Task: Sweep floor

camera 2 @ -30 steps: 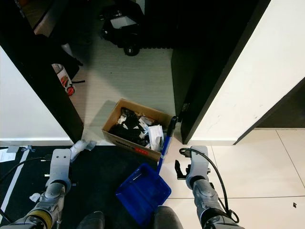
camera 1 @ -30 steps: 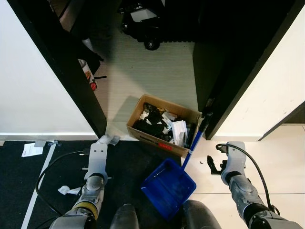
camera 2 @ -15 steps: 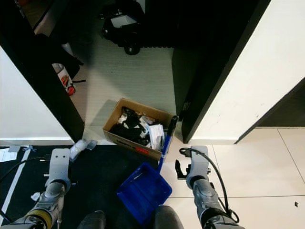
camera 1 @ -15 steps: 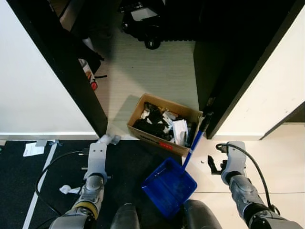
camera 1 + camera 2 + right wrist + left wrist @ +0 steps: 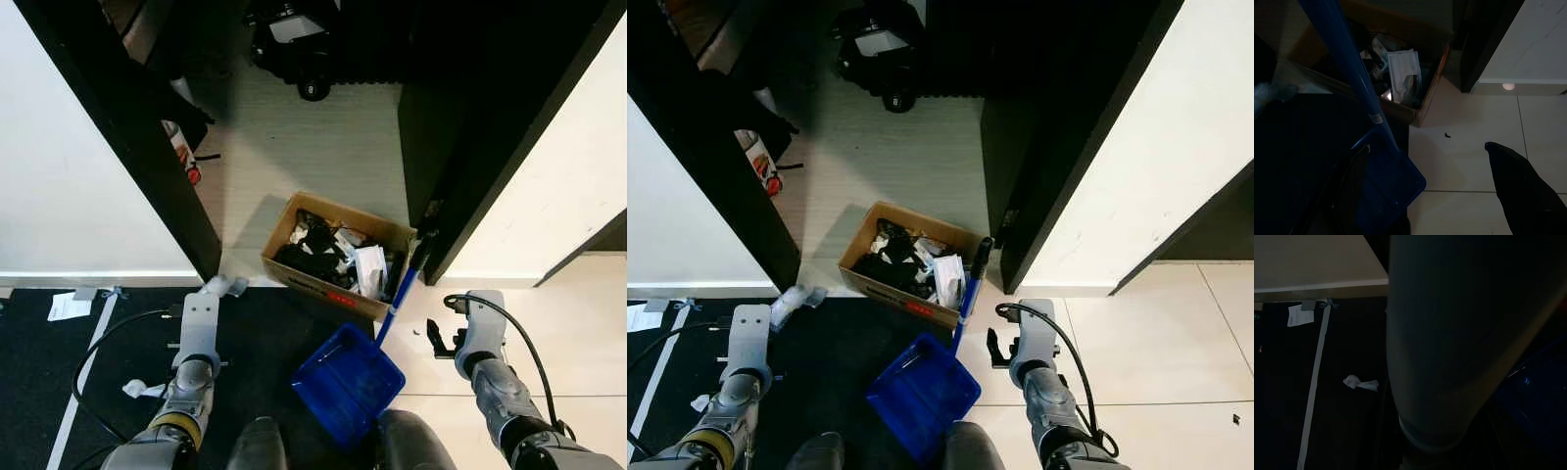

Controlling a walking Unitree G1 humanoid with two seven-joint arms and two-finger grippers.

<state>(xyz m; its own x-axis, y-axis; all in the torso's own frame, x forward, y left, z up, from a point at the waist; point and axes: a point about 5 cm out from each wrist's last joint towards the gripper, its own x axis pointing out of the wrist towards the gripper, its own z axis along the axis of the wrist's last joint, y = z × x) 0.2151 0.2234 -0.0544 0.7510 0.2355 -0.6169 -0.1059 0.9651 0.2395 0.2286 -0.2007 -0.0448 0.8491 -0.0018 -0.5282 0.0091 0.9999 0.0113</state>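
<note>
The right gripper point(image 5: 434, 338) hangs high over the pale tiles just beside the blue dustpan point(image 5: 348, 384) and has hold of nothing; both black fingers show, wide apart, and the left gripper point(image 5: 202, 311) idles over the black mat. The dustpan sits on the floor by the robot's feet, its long blue handle point(image 5: 404, 284) leaning up against the cardboard box point(image 5: 334, 255) of rubbish. A reach from this side could knock the handle off the box and tip the pan, and the crumpled paper point(image 5: 1360, 383) on the mat could be missed.
</note>
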